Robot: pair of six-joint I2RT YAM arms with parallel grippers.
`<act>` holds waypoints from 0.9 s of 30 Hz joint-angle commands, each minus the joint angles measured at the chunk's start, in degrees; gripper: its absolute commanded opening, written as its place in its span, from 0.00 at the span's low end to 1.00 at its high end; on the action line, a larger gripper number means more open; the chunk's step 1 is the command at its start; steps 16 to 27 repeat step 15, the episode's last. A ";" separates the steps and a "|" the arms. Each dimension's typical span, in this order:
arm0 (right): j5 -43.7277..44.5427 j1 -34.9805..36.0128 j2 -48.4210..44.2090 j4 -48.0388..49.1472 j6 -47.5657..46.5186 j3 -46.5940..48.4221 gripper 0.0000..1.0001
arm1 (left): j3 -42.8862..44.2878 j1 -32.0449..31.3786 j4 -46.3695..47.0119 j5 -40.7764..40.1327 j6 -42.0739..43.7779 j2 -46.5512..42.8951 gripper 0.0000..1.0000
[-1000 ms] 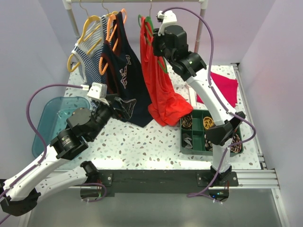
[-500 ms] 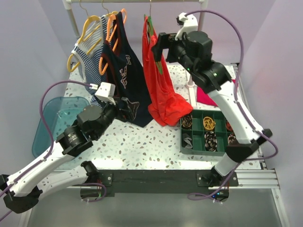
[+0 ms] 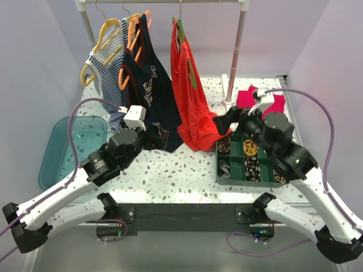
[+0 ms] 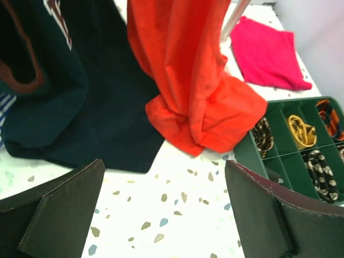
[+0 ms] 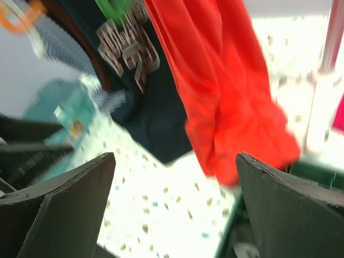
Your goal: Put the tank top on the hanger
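Observation:
The red-orange tank top [image 3: 190,96] hangs on the green hanger [image 3: 179,29], whose hook is over the rail; its hem bunches on the table. No gripper touches either one. My left gripper [image 3: 154,135] is open well above the table, just in front of the navy top's hem. In the left wrist view the left gripper [image 4: 166,215] has only speckled table between its fingers, with the tank top [image 4: 188,80] ahead. My right gripper [image 3: 225,126] is open beside the top's bunched hem. The blurred right wrist view shows the right gripper [image 5: 174,204] empty, with the tank top [image 5: 226,91] and a bit of the hanger [image 5: 113,8] ahead.
A navy lettered tank top [image 3: 150,90] on an orange hanger and a striped garment [image 3: 105,62] on a yellow hanger hang to the left. The rail's post [image 3: 235,56] stands at the right, with a folded pink cloth [image 3: 272,105] to the right of it. A green compartment tray [image 3: 244,182] lies under the right arm, and a teal bin [image 3: 68,147] at the far left.
The right gripper opened and let go up at the hanger. It then swung down and away to above the green tray. The left arm moved down.

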 commanded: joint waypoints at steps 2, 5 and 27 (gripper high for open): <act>-0.51 -0.17 -8.34 -0.66 4.69 -14.20 0.99 | -4.35 0.01 -0.14 -2.39 -5.50 0.55 1.00; 0.46 -0.17 -10.99 -2.06 4.69 -17.73 0.98 | -7.52 0.10 0.82 -1.60 -7.52 0.12 1.00; 2.30 -0.25 -11.62 -2.42 4.52 -21.26 0.99 | -11.04 0.10 1.88 -1.77 -8.50 0.11 1.00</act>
